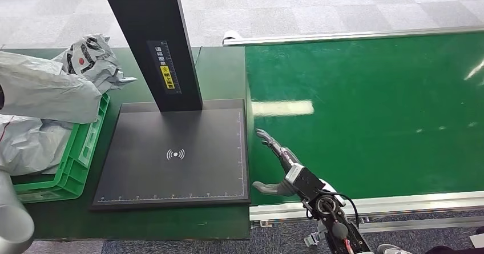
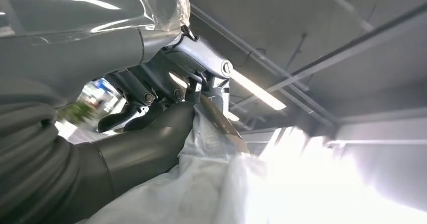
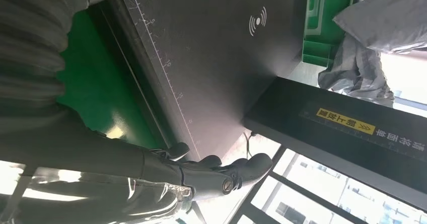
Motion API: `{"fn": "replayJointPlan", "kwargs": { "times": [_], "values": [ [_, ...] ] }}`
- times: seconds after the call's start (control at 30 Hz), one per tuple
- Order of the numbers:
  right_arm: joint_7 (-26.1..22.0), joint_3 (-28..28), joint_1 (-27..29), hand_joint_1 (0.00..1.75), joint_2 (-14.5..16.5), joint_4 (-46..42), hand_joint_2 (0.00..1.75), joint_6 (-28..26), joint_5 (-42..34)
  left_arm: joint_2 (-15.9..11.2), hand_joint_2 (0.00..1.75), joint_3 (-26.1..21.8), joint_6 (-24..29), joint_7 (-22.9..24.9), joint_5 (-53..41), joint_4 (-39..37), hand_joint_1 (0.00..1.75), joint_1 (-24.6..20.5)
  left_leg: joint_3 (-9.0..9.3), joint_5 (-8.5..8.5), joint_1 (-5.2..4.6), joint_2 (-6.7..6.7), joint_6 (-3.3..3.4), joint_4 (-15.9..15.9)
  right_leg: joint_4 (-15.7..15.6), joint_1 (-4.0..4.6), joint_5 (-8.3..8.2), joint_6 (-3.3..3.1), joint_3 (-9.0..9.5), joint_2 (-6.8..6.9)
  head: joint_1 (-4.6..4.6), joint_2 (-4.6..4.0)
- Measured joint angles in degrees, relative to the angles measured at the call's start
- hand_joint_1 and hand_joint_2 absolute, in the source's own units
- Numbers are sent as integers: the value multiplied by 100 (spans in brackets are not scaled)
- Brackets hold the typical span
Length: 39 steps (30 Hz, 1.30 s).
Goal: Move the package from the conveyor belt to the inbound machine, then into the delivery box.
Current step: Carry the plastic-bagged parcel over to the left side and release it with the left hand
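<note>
A grey plastic package (image 1: 45,91) hangs over the green delivery box (image 1: 74,162) at the left. In the left wrist view my left hand (image 2: 151,98) grips this package (image 2: 191,183) between thumb and fingers. The inbound machine's black scan plate (image 1: 177,151) lies bare beside the box, with its black post (image 1: 154,43) behind. My right hand (image 1: 282,165) hovers with its fingers spread and nothing in it, over the near edge of the green conveyor belt (image 1: 365,111), just right of the plate. The right wrist view shows the same hand (image 3: 201,171) beside the scan plate (image 3: 211,48).
Two more grey packages sit in the box, one crumpled at the back (image 1: 91,60) and one lower at the front (image 1: 28,142). A metal rail (image 1: 399,202) runs along the belt's near edge, with grey carpet floor (image 1: 319,8) beyond the belt.
</note>
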State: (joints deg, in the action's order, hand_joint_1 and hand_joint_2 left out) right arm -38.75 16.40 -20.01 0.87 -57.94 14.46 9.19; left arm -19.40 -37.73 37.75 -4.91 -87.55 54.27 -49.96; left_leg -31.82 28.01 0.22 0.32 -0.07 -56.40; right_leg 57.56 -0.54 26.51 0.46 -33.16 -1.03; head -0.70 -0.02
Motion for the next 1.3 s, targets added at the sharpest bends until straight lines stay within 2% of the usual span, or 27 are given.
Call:
{"fn": "replayJointPlan", "kwargs": {
  "times": [0.1, 0.2, 0.47, 0.73, 1.0, 1.03, 1.13, 1.17, 1.23, 1.3],
  "values": [
    [21, 14, 3, 0, -4, 0, 175, 5, 13, -426, 175, -126, 1, 55, 124, -444, 175, 16, -4, 1, 1, 1, 0, 0, -1, 0, 1, 0, -2, 0, 1, 0],
    [27, 21, 5, 0, -6, 0, 175, 5, 15, -721, 175, -265, 3, 43, 195, -715, 175, 42, -6, 1, 0, -9, 0, 0, -3, 0, 2, 0, -3, 4, 2, 0],
    [69, 64, 2, 0, 25, 0, 175, 24, 80, -1092, 175, -470, 7, 88, 170, -1159, 175, 74, -7, 0, 0, -18, 0, 0, -4, 0, 2, 0, -1, 9, 0, 0],
    [109, 76, -11, 0, 80, 21, 175, 45, 142, -1154, 175, -582, 7, 28, 165, -1348, 175, 143, -8, 0, 1, -21, 0, 0, -4, 1, 2, -1, -1, 12, 1, 0],
    [92, 105, -80, 0, 151, 157, 175, 60, 172, -976, 175, -924, 9, -1005, 373, -649, 175, 214, -8, 0, 0, -20, 0, 0, -4, 1, 2, -1, -3, 11, 0, 0],
    [87, 106, -85, 0, 158, 173, 175, 60, 172, -945, 175, -989, 9, -1180, 385, -548, 166, 206, -8, 0, 0, -20, -1, 0, -4, 1, 2, -1, -4, 11, 1, 0],
    [57, 110, -113, 0, 175, 232, 175, 52, 156, -798, 175, -1253, 9, -1943, 394, -259, 35, 90, -8, 0, 0, -21, 0, 0, -5, 2, 2, -1, -6, 12, 2, 0],
    [43, 115, -123, 0, 182, 251, 175, 47, 147, -735, 175, -1345, 9, -2152, 377, -194, 0, 34, -7, 0, 0, -22, 0, 0, -5, 1, 2, -1, -5, 13, 2, 0],
    [18, 129, -135, 0, 195, 282, 175, 35, 125, -592, 175, -1456, 9, -2333, 326, -105, 0, -59, -6, 0, -1, -22, 0, 0, -5, 1, 2, -1, -4, 14, 2, 0],
    [7, 144, -140, 0, 201, 309, 175, 26, 107, -444, 175, -1440, 9, -2254, 278, -60, 0, -129, -4, 0, -1, -23, 0, -1, -5, 1, 1, 0, -2, 14, 1, 0]
  ]
}}
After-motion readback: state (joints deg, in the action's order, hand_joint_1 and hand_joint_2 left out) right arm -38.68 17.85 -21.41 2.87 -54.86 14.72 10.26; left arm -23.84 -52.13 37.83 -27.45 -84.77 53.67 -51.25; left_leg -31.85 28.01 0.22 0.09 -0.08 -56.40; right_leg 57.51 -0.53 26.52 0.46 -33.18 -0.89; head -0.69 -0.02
